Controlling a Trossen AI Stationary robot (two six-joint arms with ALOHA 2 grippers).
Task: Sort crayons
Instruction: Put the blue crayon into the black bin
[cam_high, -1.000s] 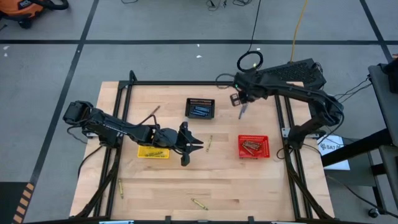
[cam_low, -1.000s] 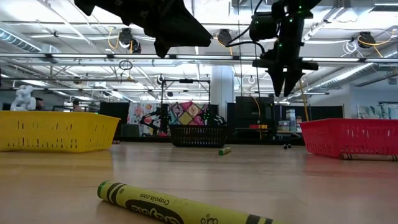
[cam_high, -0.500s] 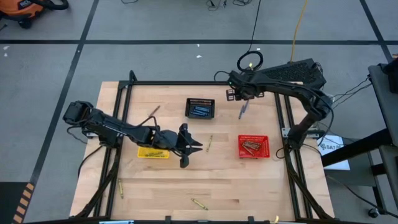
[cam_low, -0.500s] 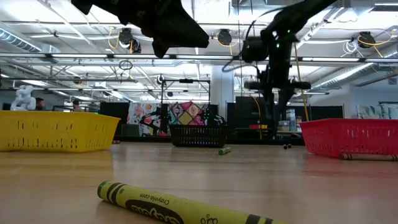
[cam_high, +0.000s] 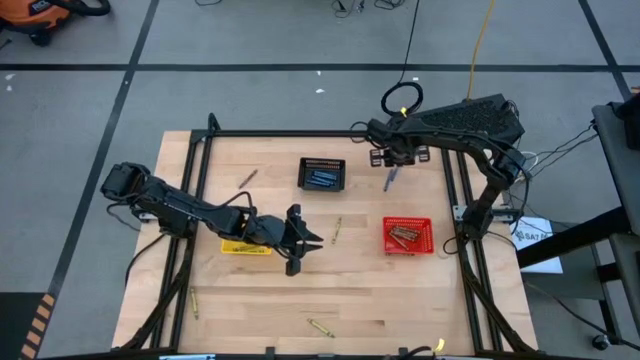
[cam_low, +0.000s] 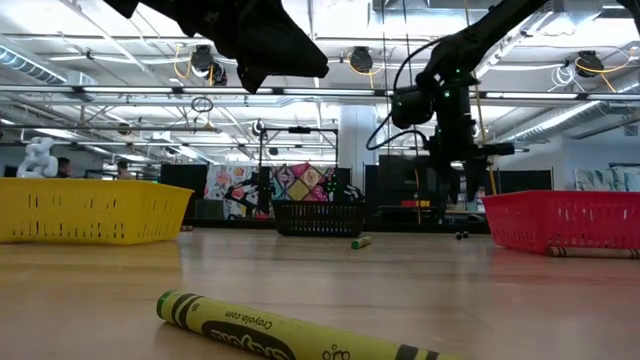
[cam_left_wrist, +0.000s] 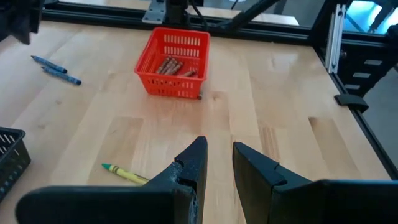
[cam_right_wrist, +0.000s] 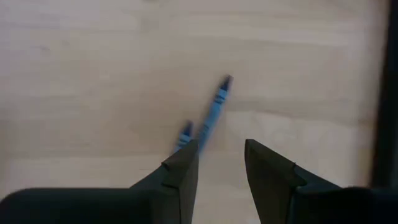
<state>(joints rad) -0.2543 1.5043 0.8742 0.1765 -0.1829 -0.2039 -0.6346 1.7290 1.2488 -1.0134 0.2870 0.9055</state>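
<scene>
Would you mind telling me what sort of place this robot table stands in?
Probably a large open lab or workshop: exposed ceiling pipes and lights, a grey floor marked with tape lines, and a framed wooden table.

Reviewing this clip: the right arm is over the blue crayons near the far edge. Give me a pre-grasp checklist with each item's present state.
1. Right gripper open: ok, an empty gap shows between its fingers.
2. Right gripper above the target: ok, the blue crayons lie on the table just ahead of the fingertips.
3. Single crayon isolated: not ok, two blue crayons lie close side by side; whether they touch, cannot tell.
4. Black basket ready to receive: ok, it sits apart from the target and already holds blue crayons.
5. Left gripper out of the way: ok, it hangs open near the yellow-olive crayon mid-table, far from the right arm.
6. Height above the table: not ok yet, the right gripper is still raised clear of it; exactly how high, cannot tell.
</scene>
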